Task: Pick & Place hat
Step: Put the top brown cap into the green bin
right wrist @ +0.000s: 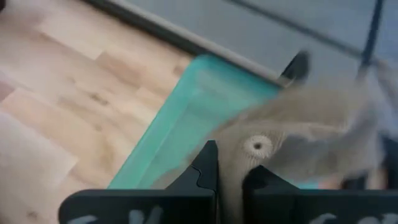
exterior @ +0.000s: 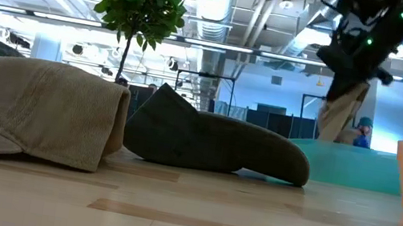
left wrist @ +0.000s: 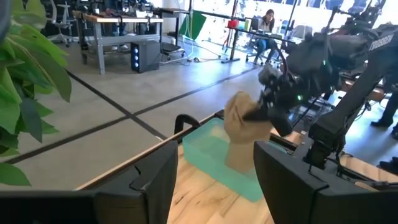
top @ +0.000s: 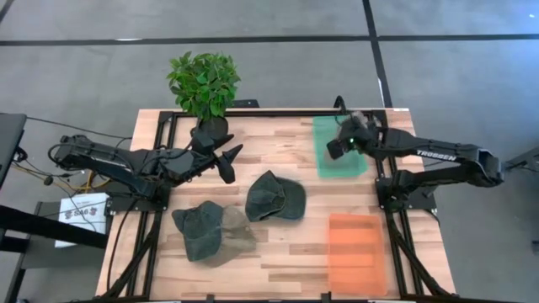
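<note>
My right gripper (top: 336,148) is shut on a tan hat (left wrist: 244,129) above the teal tray (top: 354,164) at the far right of the table. The hat also shows hanging in the low view (exterior: 341,111). My left gripper (top: 233,163) is open and empty at the far left, beside the plant pot. A dark green hat (top: 274,196) lies flat on the middle of the table. Another dark hat (top: 197,227) and a tan hat (top: 238,234) lie overlapping at the near left. My right gripper pinches the tan hat's crown cloth (right wrist: 231,163) between its two fingers, close to an eyelet (right wrist: 255,146). The fingers come from above, slanting down. The hat hangs crumpled below them over the teal tray (left wrist: 211,152); whether its lower end touches the tray, I cannot tell.
A potted plant (top: 205,84) stands at the table's far left edge, next to my left gripper. An orange tray (top: 355,251) lies at the near right. Bare wood shows between the hats and the trays.
</note>
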You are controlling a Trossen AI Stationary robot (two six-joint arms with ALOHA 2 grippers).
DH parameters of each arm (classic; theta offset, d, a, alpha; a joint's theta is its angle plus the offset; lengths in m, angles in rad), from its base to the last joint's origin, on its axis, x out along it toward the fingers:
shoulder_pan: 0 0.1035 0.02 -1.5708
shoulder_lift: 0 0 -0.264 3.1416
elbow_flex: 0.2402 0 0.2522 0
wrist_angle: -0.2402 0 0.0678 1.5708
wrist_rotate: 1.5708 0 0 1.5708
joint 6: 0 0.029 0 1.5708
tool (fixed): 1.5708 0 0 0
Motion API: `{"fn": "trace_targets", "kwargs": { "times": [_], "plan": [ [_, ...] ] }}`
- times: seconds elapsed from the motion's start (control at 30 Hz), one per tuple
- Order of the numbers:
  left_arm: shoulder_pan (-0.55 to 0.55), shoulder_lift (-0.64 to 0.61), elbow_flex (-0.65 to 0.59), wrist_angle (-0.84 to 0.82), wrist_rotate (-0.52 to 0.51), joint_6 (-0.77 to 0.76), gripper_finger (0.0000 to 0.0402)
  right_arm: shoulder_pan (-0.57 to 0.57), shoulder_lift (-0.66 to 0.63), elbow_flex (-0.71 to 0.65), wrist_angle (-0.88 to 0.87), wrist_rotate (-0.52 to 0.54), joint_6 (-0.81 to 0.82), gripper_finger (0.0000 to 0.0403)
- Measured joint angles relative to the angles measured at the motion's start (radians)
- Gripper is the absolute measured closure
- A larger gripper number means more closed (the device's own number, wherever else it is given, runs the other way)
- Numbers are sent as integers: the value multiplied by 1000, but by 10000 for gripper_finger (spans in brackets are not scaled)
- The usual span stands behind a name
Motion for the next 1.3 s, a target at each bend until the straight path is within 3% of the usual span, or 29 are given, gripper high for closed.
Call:
{"fn": "trace_targets", "kwargs": {
  "times": [0.27,0.5,0.63,0.93,1.3],
  "plan": [
    [4,0,0,0,-2,-2,196,77,3,-28,-126,-11,206,401],
    [4,0,0,4,-3,-2,196,52,21,-29,-299,-11,326,401],
    [4,0,0,6,-2,-2,196,21,57,-29,-304,-7,304,401],
    [4,0,0,14,-2,-2,196,-9,137,-29,-133,-8,206,394],
    [3,0,0,29,23,-14,196,-6,201,-29,-175,-43,229,376]
  ]
}}
